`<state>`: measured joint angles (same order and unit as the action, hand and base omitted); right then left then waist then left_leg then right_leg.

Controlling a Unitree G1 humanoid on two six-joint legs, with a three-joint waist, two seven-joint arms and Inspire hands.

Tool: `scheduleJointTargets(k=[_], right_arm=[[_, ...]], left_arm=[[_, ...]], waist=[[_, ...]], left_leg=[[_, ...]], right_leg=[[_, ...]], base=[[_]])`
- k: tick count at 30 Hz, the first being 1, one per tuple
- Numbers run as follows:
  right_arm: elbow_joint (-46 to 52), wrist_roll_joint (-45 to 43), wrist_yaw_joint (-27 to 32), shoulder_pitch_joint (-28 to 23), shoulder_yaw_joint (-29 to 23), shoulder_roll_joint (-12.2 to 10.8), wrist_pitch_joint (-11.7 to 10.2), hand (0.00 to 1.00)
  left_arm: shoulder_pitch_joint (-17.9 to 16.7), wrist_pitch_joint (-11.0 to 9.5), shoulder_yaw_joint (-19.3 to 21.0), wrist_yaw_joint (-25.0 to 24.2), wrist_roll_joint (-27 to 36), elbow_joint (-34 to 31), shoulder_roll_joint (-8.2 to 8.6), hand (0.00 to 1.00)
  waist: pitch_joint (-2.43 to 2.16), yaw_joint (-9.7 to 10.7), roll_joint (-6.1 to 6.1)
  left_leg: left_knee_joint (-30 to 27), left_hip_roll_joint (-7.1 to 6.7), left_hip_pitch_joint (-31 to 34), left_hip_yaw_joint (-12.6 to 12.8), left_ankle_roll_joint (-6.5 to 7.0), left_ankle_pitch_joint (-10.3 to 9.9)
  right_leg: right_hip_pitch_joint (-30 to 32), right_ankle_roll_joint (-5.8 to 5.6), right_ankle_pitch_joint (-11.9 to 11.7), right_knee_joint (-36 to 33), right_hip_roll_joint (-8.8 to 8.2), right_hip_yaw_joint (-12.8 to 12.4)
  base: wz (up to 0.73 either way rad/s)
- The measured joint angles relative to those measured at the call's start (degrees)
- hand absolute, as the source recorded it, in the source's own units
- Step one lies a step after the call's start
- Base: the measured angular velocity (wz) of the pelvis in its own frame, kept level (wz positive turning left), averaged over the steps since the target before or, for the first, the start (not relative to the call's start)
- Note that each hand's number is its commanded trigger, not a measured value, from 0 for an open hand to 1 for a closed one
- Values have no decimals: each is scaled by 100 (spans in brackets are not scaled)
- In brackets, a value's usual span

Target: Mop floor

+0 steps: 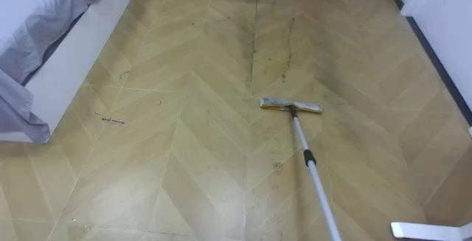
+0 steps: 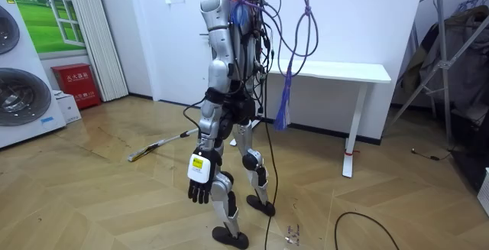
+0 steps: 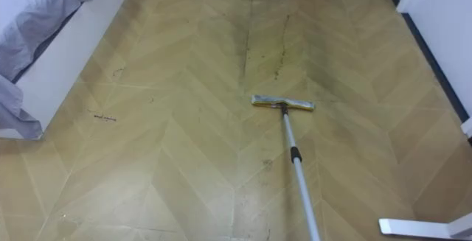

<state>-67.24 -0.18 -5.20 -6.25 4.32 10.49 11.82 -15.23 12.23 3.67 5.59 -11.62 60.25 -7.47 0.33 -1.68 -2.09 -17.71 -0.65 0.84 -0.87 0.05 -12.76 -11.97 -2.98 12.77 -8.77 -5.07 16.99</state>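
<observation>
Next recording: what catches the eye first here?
The flat mop rests its head mid-floor, handle running toward the lower right, just below dark streaks on the wooden floor. In the room view the robot stands by a white table, its left hand hanging open at its side.

A mop (image 1: pixel 303 145) lies on the herringbone wooden floor (image 1: pixel 184 175), its flat head (image 1: pixel 291 106) right of centre and its pale handle running to the bottom edge. Dark streaks (image 1: pixel 284 53) mark the boards beyond the head. A bed (image 1: pixel 66 57) stands at the left, with a small dark scrap (image 1: pixel 113 120) near it.
</observation>
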Motion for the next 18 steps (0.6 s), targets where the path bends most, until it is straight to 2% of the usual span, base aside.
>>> scheduleJointTargets(k=[11,18], right_arm=[[-10,39,0,-2,2,9,-18,100],[-8,74,-40,1,0,74,-55,100]], left_arm=[[50,-2,-51,-4,-238,0,14,0],[112,1,-62,-18,-390,30,20,0]], waist=[[-6,-6,25],[-25,-3,115]], left_leg=[[-11,1,28,-1,0,0],[-54,4,167,-24,-1,-1]], right_leg=[[2,0,0,2,1,23],[116,1,0,-3,10,24]], base=[[0],[0]])
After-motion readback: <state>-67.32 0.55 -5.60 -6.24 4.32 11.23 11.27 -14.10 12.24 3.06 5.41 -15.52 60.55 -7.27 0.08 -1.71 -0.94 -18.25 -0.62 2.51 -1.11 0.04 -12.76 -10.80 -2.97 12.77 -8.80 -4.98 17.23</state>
